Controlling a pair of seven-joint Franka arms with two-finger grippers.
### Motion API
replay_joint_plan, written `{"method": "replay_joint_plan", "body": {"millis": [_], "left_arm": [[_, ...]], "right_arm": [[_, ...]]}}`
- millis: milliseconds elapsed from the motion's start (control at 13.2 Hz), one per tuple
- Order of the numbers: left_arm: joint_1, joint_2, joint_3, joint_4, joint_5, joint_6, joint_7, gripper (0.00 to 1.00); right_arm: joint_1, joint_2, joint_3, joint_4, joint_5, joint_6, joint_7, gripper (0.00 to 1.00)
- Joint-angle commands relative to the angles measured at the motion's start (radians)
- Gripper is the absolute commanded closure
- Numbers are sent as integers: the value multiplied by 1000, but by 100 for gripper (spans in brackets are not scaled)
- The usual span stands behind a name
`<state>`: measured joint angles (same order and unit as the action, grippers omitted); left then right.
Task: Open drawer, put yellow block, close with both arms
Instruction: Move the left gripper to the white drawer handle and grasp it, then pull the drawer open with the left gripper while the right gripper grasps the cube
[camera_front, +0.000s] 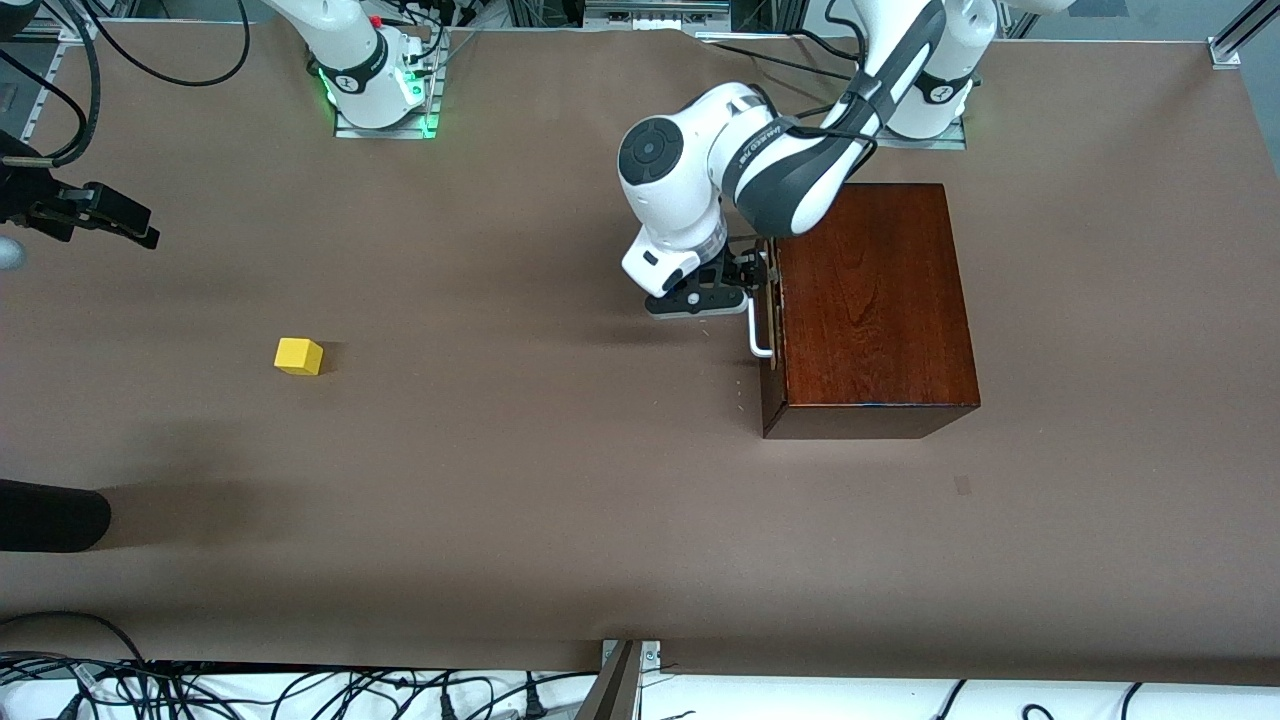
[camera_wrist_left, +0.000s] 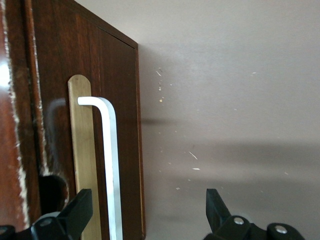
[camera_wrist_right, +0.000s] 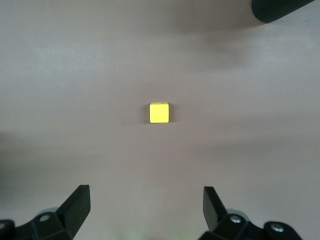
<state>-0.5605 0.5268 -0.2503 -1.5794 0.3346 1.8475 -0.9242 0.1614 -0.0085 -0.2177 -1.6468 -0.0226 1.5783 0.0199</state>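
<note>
The drawer (camera_front: 771, 345) sits flush in the dark wooden box (camera_front: 870, 300), its front facing the right arm's end of the table. My left gripper (camera_front: 748, 276) is at the white bar handle (camera_front: 760, 330). In the left wrist view the left gripper (camera_wrist_left: 148, 205) is open and the handle (camera_wrist_left: 111, 165) stands between its fingers, untouched, against the drawer front (camera_wrist_left: 122, 100). The yellow block (camera_front: 299, 356) lies alone on the table. My right gripper (camera_front: 125, 222) hangs open over the table at the right arm's end. The right wrist view shows the block (camera_wrist_right: 159, 112) ahead of the empty right gripper (camera_wrist_right: 146, 207).
A black rounded object (camera_front: 50, 515) lies at the table's edge toward the right arm's end, nearer the front camera than the block; it also shows in the right wrist view (camera_wrist_right: 280, 7). Cables (camera_front: 300, 690) run along the near edge. Brown table (camera_front: 520, 450) spreads between block and box.
</note>
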Motion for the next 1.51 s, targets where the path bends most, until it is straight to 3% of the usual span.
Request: {"method": "replay_joint_plan", "body": {"millis": [0, 454, 1286, 1438], "left_arm": [[-6, -1, 23, -48, 35, 42, -18, 0], [-4, 9, 32, -60, 35, 61, -18, 0], [-21, 62, 31, -57, 14, 151, -67, 0], [-21, 62, 31, -48, -75, 151, -65, 0]], "right_arm": [[-6, 2, 6, 10, -14, -14, 9, 0], [-6, 4, 3, -14, -14, 2, 9, 0], [-6, 47, -12, -290, -13, 365, -6, 0], [-6, 71, -12, -326, -10, 429, -8, 0]]}}
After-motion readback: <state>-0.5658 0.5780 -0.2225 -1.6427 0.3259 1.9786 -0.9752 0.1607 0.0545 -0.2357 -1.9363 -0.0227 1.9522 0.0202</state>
